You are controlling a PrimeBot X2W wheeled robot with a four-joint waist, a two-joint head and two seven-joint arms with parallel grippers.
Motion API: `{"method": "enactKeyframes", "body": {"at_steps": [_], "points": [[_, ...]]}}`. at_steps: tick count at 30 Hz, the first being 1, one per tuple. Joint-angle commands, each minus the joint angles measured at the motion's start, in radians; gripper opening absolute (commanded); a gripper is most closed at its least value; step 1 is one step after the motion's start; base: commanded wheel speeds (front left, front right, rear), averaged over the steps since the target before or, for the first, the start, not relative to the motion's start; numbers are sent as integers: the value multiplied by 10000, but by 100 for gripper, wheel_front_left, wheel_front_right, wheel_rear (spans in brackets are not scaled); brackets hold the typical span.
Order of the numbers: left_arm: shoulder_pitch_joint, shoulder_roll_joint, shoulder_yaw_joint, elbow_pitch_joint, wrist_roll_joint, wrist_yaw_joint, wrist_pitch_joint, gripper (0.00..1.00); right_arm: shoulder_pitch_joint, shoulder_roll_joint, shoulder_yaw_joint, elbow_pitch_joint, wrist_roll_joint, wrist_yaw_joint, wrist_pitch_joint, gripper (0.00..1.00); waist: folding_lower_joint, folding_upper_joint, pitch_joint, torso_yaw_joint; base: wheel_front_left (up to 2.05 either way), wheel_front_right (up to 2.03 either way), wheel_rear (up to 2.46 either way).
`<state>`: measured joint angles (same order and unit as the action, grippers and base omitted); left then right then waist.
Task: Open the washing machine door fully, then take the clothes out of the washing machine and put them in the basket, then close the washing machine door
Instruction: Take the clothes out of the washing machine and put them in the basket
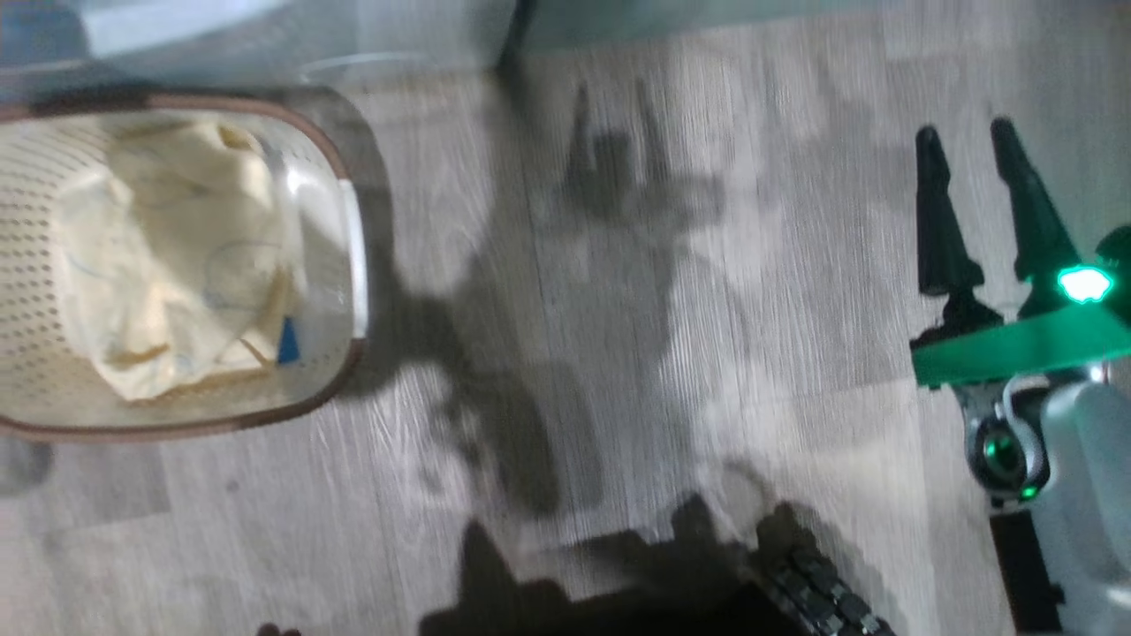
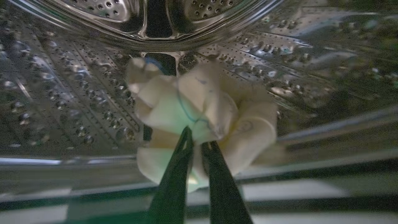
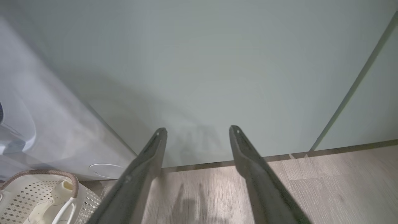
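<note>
Inside the washing machine's steel drum (image 2: 77,102), my left gripper (image 2: 196,137) is shut on a bunched cream-yellow garment (image 2: 202,115) with blue line prints. In the head view the cream basket (image 1: 349,265) with a brown rim sits at the left, holding another pale yellow garment (image 1: 168,265) with a blue patch. My right gripper (image 1: 967,146) hangs open over the floor at the right, nothing between its fingers. In the right wrist view the same gripper (image 3: 199,130) points at a sage-green cabinet front, with the basket (image 3: 37,174) and the white washing machine front (image 3: 46,124) at the left. The door is out of view.
Grey wood-look floor (image 1: 618,309) lies between the basket and my right arm. Sage-green cabinet panels (image 3: 217,62) rise from the floor edge. A dark tracked part of my base (image 1: 822,592) shows at the bottom of the head view.
</note>
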<state>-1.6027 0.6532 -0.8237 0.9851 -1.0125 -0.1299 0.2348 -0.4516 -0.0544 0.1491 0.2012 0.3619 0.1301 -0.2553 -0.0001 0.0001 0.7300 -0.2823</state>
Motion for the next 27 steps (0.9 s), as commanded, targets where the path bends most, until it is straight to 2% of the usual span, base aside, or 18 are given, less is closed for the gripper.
{"method": "enactKeyframes", "body": {"at_steps": [1,13,17,22,27], "points": [[-74,541,159,-264,-107,-8,-138,0,405,-50,50,-204,-41,6,-65,100,1,-1,-555,237,0,0,0],[2668,744,86,-1135,-889,-3,-1296,0,1308,-205,-69,-2,-41,6,-65,100,1,-1,-2397,594,0,0,0],[3666,791,53,-1668,-1042,135,-1655,0,1652,-282,-150,33,-50,6,-65,100,1,-1,-2898,726,0,0,0],[5048,884,-105,-2643,-1040,693,-2199,0,2028,-341,-283,70,-38,6,-65,100,1,-1,-3477,924,0,0,0],[6586,955,-388,-3731,-888,1720,-2731,0,2319,-400,-397,95,-36,6,-65,100,1,-1,-3953,1134,0,0,0]]}}
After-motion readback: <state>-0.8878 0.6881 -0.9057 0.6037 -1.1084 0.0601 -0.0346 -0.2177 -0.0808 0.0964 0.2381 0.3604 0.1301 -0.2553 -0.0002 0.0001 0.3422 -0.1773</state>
